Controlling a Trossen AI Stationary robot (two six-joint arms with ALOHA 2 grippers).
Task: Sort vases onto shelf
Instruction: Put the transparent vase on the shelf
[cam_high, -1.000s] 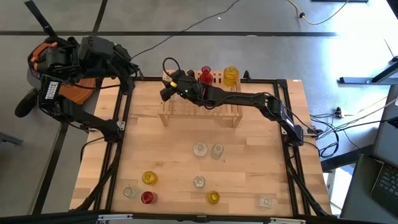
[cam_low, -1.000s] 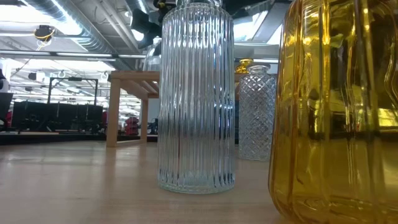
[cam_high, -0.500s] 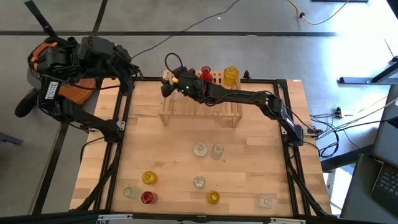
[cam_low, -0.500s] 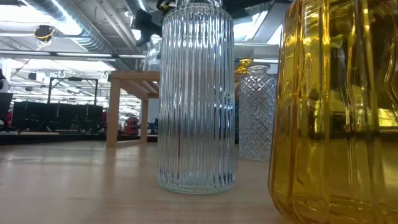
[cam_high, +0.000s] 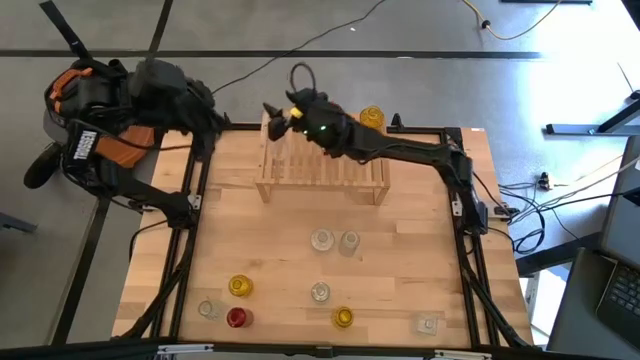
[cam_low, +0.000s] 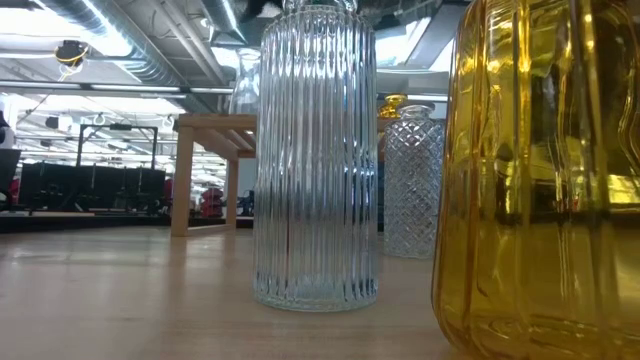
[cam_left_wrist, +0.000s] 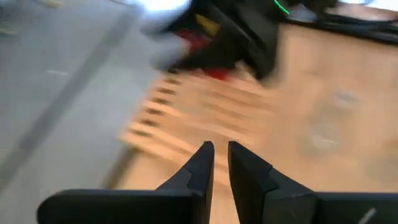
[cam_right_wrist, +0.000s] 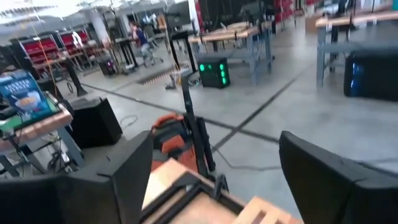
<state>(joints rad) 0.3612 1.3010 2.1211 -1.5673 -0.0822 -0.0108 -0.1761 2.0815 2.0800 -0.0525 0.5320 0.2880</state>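
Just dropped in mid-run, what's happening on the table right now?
The right gripper is open and empty above the far left end of the wooden rack, where a clear vase stands. The left gripper waits off the table's far left corner, holding nothing. Eight vases remain on the tabletop, including a red vase.

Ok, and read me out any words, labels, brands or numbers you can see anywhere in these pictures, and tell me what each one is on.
No text can be read for certain.
White lettering on the dark left arm, high view: too small to read.
Printing on the blue box in the room, right wrist view: too blurred to read.
Glass vases, wooden rack, plywood table: no markings visible.
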